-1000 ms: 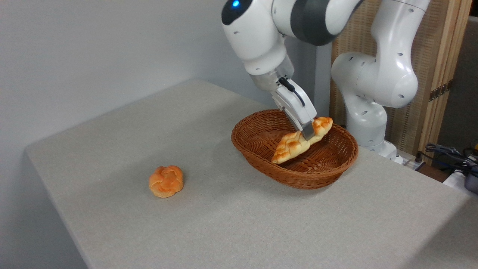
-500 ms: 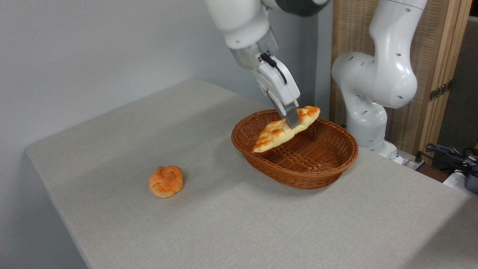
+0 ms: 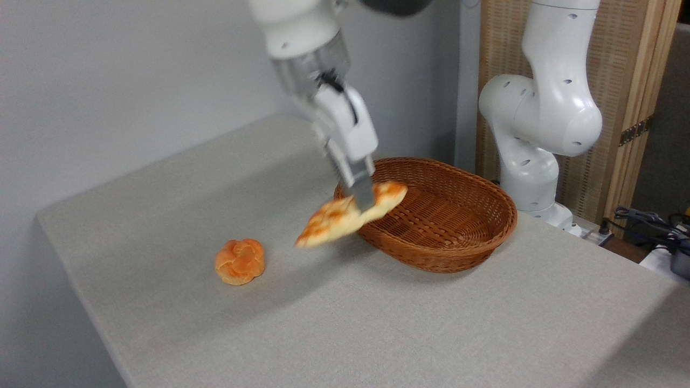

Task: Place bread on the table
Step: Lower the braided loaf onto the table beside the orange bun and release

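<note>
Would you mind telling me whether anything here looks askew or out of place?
Only the bread stands out: the pincer grips it off-centre, but it hangs about level, its left end out over the table. The basket and the round bun look undisturbed.

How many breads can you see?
2. The long braided bread hangs in the air, held by the claw beside the basket. The small round bun sits on the table. The basket looks empty.
</note>
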